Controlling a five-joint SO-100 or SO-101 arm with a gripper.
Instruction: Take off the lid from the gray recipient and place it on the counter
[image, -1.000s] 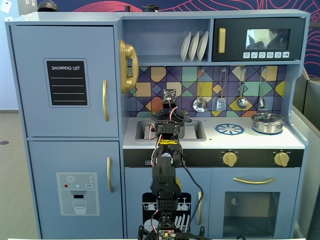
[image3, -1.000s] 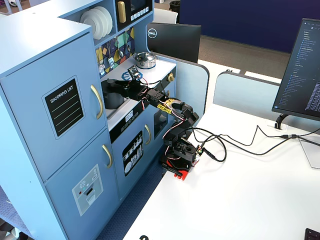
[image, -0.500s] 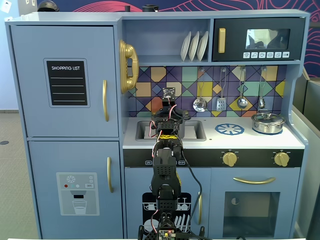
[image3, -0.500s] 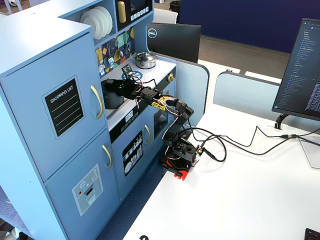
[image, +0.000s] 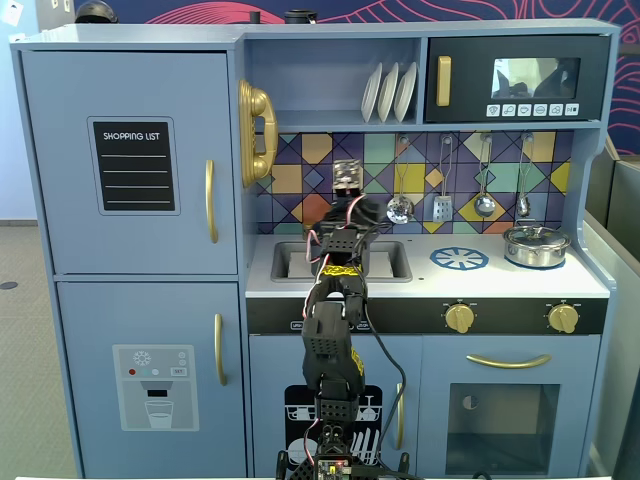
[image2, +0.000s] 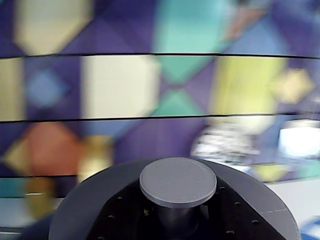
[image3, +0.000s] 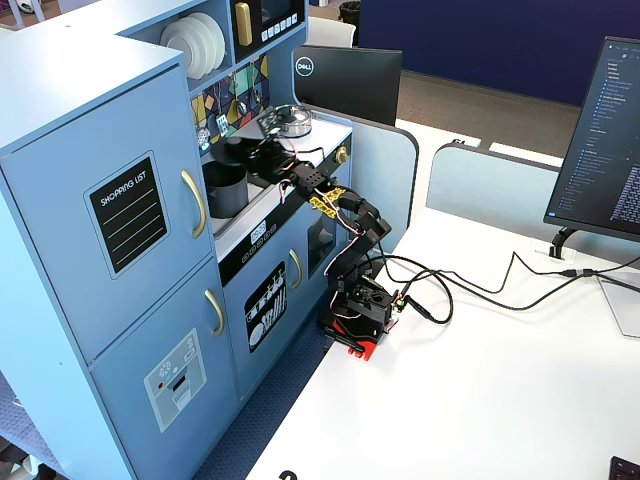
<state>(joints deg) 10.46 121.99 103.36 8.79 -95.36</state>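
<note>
The dark-gray lid (image2: 80, 210) fills the bottom of the wrist view, its round knob (image2: 178, 181) close to the camera. In a fixed view my gripper (image3: 243, 152) holds the lid (image3: 230, 150) by the knob a little above the gray recipient (image3: 224, 192), which stands in the sink with its top open. From the front my gripper (image: 345, 205) and arm hide the pot. The light counter (image: 500, 282) lies to the right of the sink. My fingers plainly show in the wrist view.
A shiny steel pot (image: 536, 245) with its own lid stands at the counter's right end, also seen from the side (image3: 290, 122). The blue burner disc (image: 459, 259) is printed between it and the sink (image: 290, 262). Utensils (image: 442, 205) hang on the tiled back wall.
</note>
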